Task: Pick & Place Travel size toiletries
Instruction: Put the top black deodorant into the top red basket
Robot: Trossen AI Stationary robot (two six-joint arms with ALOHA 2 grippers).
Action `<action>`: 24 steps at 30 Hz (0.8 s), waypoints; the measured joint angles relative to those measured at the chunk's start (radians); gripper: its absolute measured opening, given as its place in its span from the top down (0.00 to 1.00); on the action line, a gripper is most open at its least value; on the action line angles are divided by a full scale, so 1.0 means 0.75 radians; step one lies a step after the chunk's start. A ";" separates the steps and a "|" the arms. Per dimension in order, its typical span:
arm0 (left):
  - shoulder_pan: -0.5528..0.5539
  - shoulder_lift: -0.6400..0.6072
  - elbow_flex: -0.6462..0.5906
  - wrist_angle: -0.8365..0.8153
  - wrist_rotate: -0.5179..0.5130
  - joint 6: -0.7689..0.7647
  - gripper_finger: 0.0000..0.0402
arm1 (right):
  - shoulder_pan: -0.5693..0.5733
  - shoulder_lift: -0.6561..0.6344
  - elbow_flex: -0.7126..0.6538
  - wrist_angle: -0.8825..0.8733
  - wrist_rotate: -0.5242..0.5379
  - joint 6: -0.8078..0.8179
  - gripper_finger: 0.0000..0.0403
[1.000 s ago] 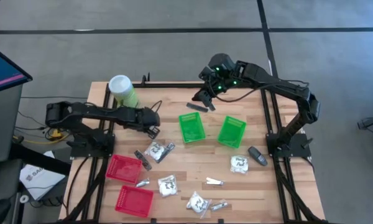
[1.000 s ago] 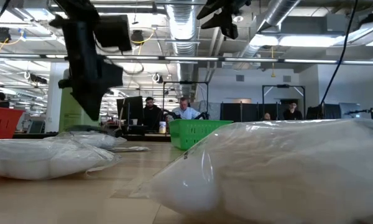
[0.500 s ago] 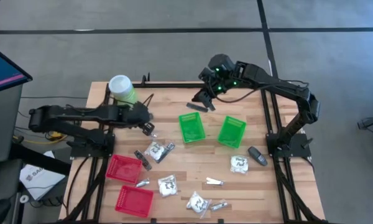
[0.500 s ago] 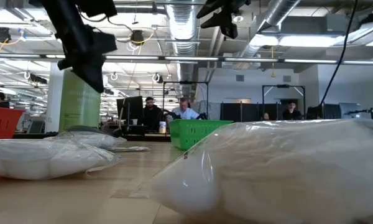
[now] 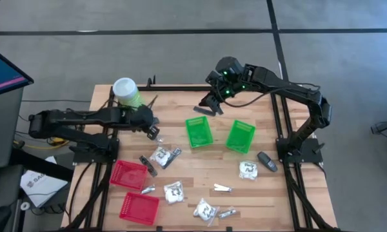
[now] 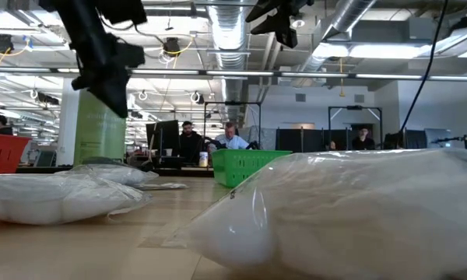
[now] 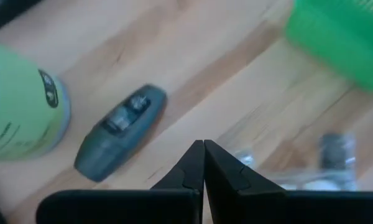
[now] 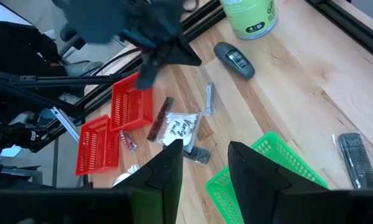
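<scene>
The toiletries lie scattered on the wooden table: white crinkly packets, slim silvery sachets, a dark stick and a dark grey oval piece. My left gripper hangs shut and empty above the table beside the light-green canister. Its wrist view looks down past the gripper at another dark oval piece lying flat by the canister. My right gripper is open and empty in the air beyond the green baskets; its wrist view shows the gap.
Two green baskets sit mid-table and two red baskets near the left front. A black comb lies by the green basket's far side. A white packet fills the low view's foreground. People sit in the room behind.
My left gripper has risen from just above the table, staying shut. It is still moving now. The things on the table have kept their places.
</scene>
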 joint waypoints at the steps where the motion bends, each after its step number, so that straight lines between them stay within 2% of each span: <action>1: 0.006 0.029 0.000 -0.020 0.002 0.010 1.00 | 0.000 0.000 0.000 0.000 0.000 0.000 0.70; 9: 0.054 0.272 0.000 -0.060 -0.017 0.096 1.00 | 0.000 0.000 0.000 0.000 0.001 0.001 0.70; 16: 0.054 0.401 0.000 -0.058 -0.208 0.177 1.00 | 0.000 0.000 0.000 -0.001 0.003 0.012 0.70; 22: 0.045 0.416 0.000 -0.064 -0.416 0.275 1.00 | -0.001 0.000 0.000 -0.001 0.004 0.017 0.70; 24: 0.069 0.416 0.000 -0.063 -0.423 0.276 1.00 | -0.001 0.000 0.000 -0.001 0.004 0.017 0.70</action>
